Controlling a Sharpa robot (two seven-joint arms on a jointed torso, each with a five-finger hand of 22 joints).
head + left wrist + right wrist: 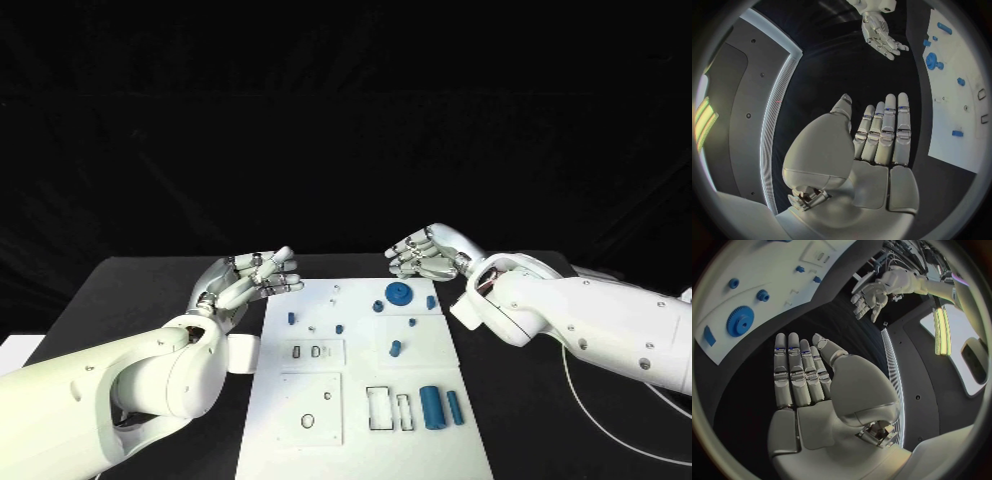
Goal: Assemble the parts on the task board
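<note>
Left hand [248,280] empty with fingers spread, above the bench [159,290] beside the task board [368,400], right hand [426,253] likewise empty at its far end, blue parts [397,293] on the board

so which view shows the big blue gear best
The right wrist view: the blue gear sits large there, teeth visible along its rim, nothing covering it. The head view shows it small, near the board's far end. The left wrist view shows it squeezed at the edge.
</note>
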